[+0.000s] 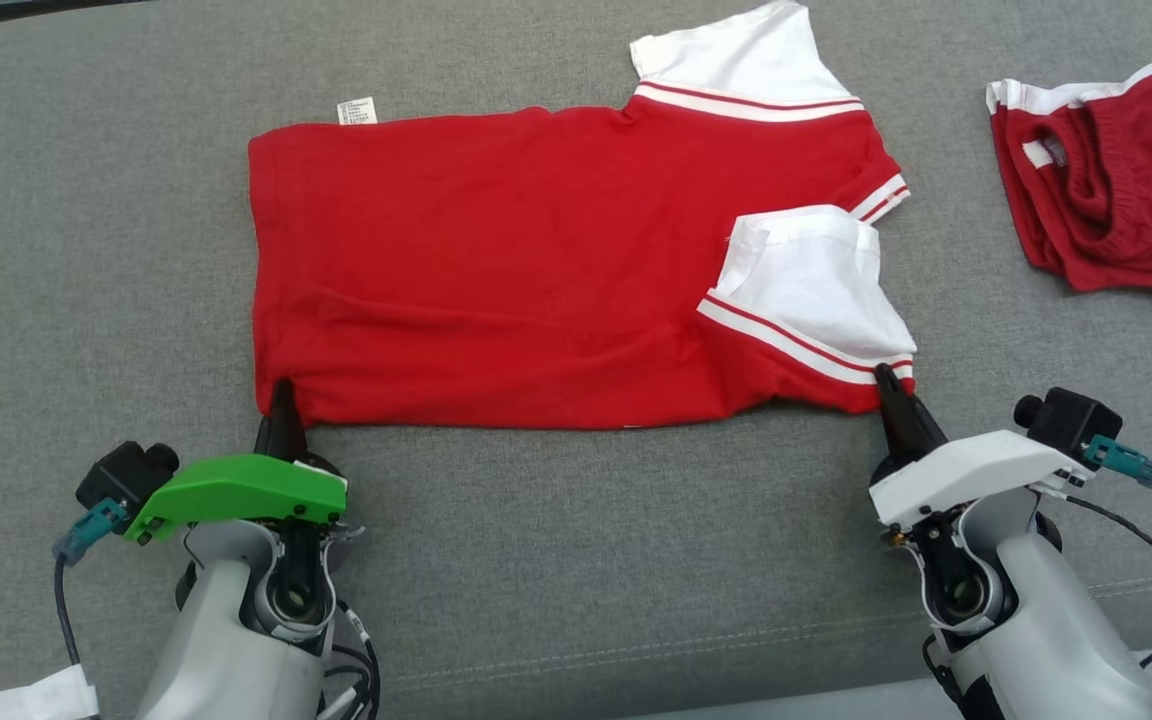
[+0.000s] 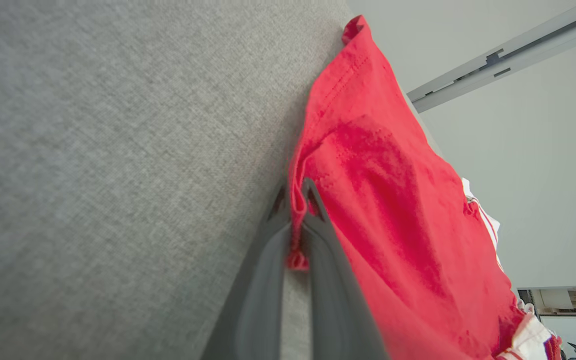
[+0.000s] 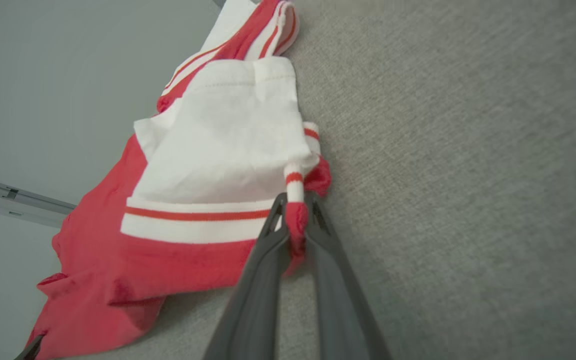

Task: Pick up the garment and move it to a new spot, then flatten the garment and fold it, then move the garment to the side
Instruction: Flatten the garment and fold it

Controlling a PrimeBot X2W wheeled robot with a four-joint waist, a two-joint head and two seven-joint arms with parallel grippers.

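On grey surface [image 1: 576, 520], garment [image 1: 496, 260] crosswise, hem [image 1: 258, 270] leftward

A counter [image 1: 536, 560] covered in grey woven cloth spreads across the head view, with a line of pale stitching [image 1: 636, 650] running near its front edge and a smoother, paler strip [image 1: 816, 702] showing below that edge. In the wrist views a plain, pale grey wall [image 2: 543, 190] stands beyond the counter, crossed by a grey metal rail [image 2: 498, 57]. The light is soft and even, leaving only faint shadows on the cloth.
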